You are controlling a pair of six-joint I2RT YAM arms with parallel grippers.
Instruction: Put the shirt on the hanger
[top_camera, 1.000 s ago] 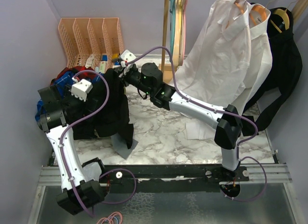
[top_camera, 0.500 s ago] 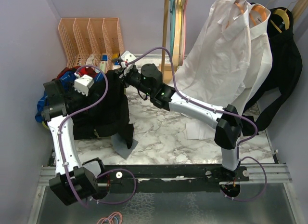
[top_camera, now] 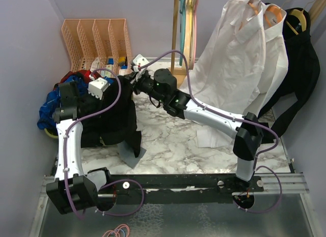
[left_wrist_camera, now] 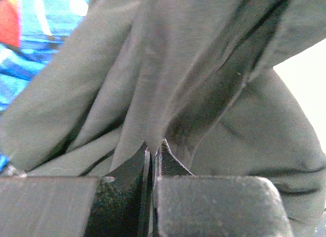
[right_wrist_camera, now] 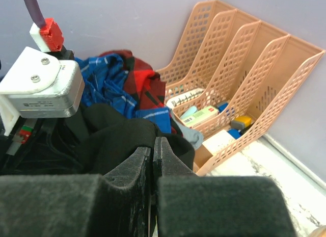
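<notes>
At the bench's (top_camera: pixel 175 142) left side, the shirt (top_camera: pixel 116 122) is pinched by the left gripper (left_wrist_camera: pixel 153 148) and the right gripper (right_wrist_camera: pixel 153 144), both pressed together on fabric.

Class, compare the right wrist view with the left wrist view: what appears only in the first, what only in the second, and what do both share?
Only the right wrist view shows the peach file rack with small items in it and a white camera housing. Only the left wrist view shows the black shirt close up, folds filling the frame. Both show that shirt pinched in shut jaws, with a blue plaid garment beyond.
</notes>
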